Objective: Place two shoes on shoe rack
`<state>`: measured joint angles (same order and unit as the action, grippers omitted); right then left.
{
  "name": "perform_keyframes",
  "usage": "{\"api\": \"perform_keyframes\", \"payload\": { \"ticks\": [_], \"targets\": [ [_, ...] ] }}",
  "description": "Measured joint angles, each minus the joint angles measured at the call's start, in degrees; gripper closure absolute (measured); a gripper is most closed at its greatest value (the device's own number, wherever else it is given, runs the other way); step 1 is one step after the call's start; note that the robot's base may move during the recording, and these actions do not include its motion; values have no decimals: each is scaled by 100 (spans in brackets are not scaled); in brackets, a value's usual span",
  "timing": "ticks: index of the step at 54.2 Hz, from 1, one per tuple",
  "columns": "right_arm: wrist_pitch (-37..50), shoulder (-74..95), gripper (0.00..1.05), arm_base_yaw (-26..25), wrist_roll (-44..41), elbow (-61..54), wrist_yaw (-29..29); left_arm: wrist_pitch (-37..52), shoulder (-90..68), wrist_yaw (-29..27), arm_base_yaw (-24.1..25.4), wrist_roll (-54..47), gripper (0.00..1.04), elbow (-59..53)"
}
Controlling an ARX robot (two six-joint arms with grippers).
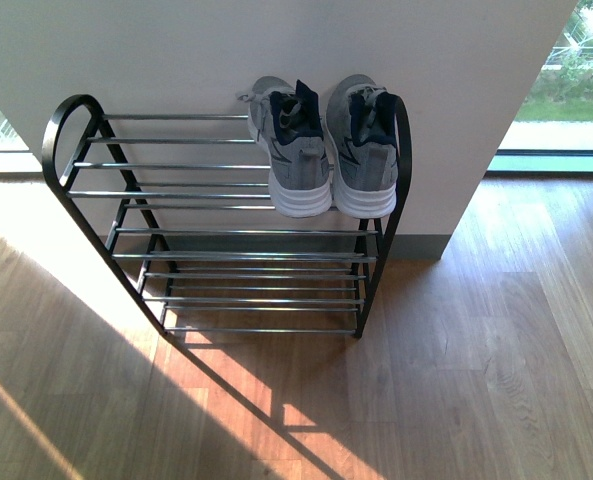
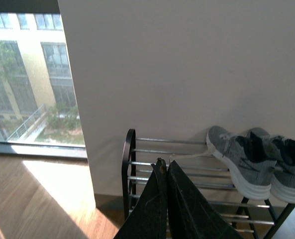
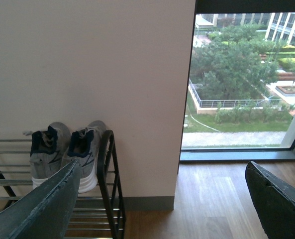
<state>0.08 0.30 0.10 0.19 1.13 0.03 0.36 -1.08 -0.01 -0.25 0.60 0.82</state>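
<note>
Front view: the shoe rack [image 1: 176, 141] stands on the wood floor [image 1: 456, 380] against a white wall [image 1: 176, 50]. At the right end of its top tier, one grey sneaker [image 1: 298, 150] sits just beside the second grey sneaker [image 1: 366, 150], with their heels at the front edge.

Left wrist view: the left hand [image 2: 163, 167] has its fingers pressed together and holds nothing. Both sneakers lie at the rack's far end.

Right wrist view: the right hand [image 3: 163, 167] has its fingers spread wide and is empty. The sneakers lie at the rack's nearer end.
</note>
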Motion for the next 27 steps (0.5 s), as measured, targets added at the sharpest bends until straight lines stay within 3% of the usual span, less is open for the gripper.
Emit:
{"api": "perform_keyframes", "payload": {
  "ticks": [16, 27],
  "targets": [
    [0, -2, 9, 0, 0, 0, -4, -37, 17, 0, 4, 2, 103, 0],
    [0, -2, 9, 0, 2, 0, -4, -37, 20, 0, 4, 0, 72, 0]
  ]
}}
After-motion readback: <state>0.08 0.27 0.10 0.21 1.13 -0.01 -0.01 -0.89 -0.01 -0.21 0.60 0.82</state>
